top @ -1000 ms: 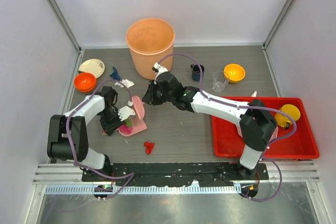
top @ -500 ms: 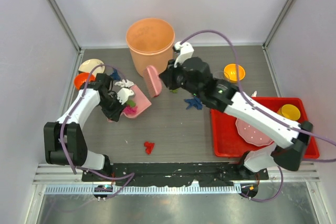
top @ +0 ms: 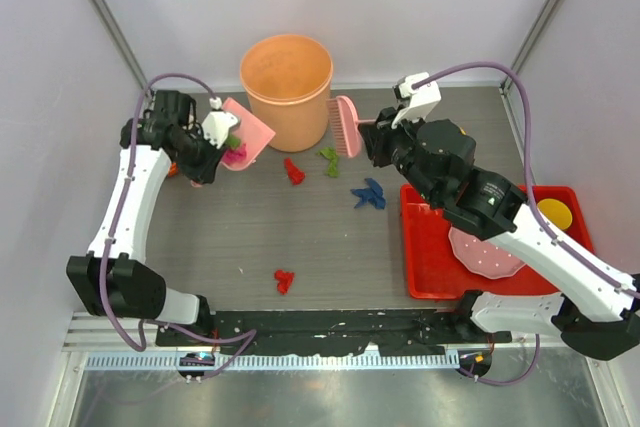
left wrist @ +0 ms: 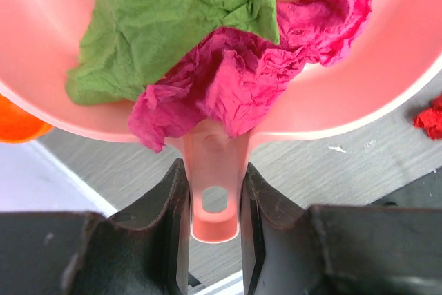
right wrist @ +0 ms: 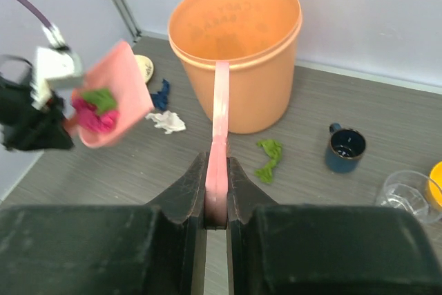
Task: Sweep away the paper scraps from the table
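My left gripper point(top: 208, 155) point(left wrist: 214, 212) is shut on the handle of the pink dustpan point(top: 245, 132) point(left wrist: 387, 81), held up beside the orange bin point(top: 286, 87). A green scrap point(left wrist: 173, 18) and a magenta scrap point(left wrist: 242, 81) lie in it. My right gripper point(top: 373, 139) point(right wrist: 217, 198) is shut on a pink brush point(top: 345, 125) point(right wrist: 219, 122), to the right of the bin. On the table point(top: 230, 237) lie a red scrap point(top: 293, 171), a green scrap point(top: 329, 159) point(right wrist: 269, 158), a blue scrap point(top: 368, 194) and another red scrap point(top: 284, 280). A white scrap point(right wrist: 168, 122) and a blue scrap point(right wrist: 162, 94) lie left of the bin.
A red tray point(top: 430, 277) at the right holds a pink plate point(top: 480, 252) and a yellow bowl point(top: 553, 212). A dark mug point(right wrist: 345, 148) and a clear glass point(right wrist: 407, 195) stand right of the bin. An orange bowl point(left wrist: 17, 119) is at the far left.
My left arm has lifted the dustpan with its scraps up and back towards the bin. My right arm has swung the brush right of the bin, uncovering scraps in the middle.
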You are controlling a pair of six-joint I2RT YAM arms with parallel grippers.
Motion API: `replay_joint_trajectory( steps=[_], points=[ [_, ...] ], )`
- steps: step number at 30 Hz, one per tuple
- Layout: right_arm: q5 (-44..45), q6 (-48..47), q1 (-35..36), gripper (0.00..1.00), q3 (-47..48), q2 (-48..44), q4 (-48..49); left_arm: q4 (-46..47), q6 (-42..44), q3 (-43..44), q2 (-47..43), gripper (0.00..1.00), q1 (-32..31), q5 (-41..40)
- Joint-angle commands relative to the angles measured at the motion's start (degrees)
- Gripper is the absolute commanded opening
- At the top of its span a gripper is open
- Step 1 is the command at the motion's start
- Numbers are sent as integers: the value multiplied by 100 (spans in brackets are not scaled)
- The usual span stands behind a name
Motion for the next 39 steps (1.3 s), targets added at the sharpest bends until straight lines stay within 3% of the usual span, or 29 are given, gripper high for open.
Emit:
replay_joint_trajectory(
  steps=[1, 8, 12, 21, 24, 32, 35, 38, 39],
  points=[
    [399, -208, 3, 1, -147, -90, -24, -213, -488, 916, 118, 0, 39, -427],
    [496, -234, 12, 1, -367, 6, -59, 710, -1121, 1952, 847, 0, 39, -1095],
    [496, -208, -6, 1, -445, -2, -85, 798, -1463, 3198, 1664, 0, 30, -1183],
    [496, -85, -32, 1, -674, -64, -164, 938, -1606, 5564, 3440, 0, -251, -2412],
    [549, -120, -41, 1, -692, -116, -226, 1358, -1238, 5707, 3581, 0, -549, -3104],
    [585, -199, -50, 1, -744, -195, -252, 2634, 825, 5672, 3950, 0, -1411, -5032],
    [505, -217, -50, 1, -762, -204, -244, 3468, 1503, 5401, 3907, 0, -1569, -5568],
    [496, -252, -50, 1, -780, -257, -244, 4688, 2619, 4464, 3705, 0, -1736, -5973],
    [488, -261, -58, 1, -771, -266, -244, 5580, 3388, 4189, 3644, 0, -1771, -6043]
  ],
)
